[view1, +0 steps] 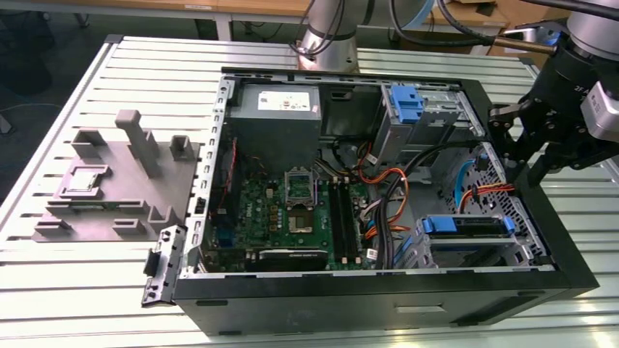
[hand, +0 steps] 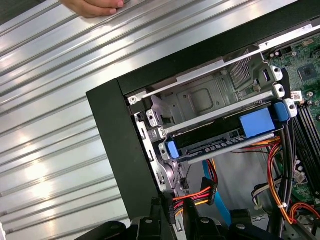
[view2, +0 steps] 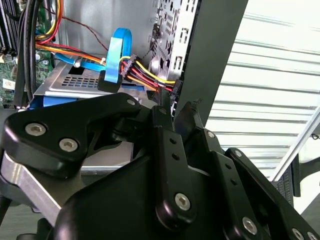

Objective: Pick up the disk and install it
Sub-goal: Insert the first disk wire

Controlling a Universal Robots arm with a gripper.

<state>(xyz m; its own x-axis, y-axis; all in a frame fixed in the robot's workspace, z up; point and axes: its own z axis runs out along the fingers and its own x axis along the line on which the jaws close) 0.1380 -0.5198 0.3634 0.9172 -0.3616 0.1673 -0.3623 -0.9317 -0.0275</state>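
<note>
Here, open computer case [view1: 570, 279] on a slatted table [view1: 87, 290], disk [view1: 466, 226] in its blue carrier seated in the drive bay near the front corner, gripper [view1: 527, 141] over the case's edge, holding nothing, fingers [view2: 167, 145] nearly together, a hand [hand: 95, 6] on the table.

A hand [hand: 95, 6] cut off at the first wrist view's edge.

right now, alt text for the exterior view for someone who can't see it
An open computer case lies on a slatted metal table, with the disk seated in its drive bay. The black gripper hovers over the case's edge at the exterior view's right; a grey holder block sits left.
</note>
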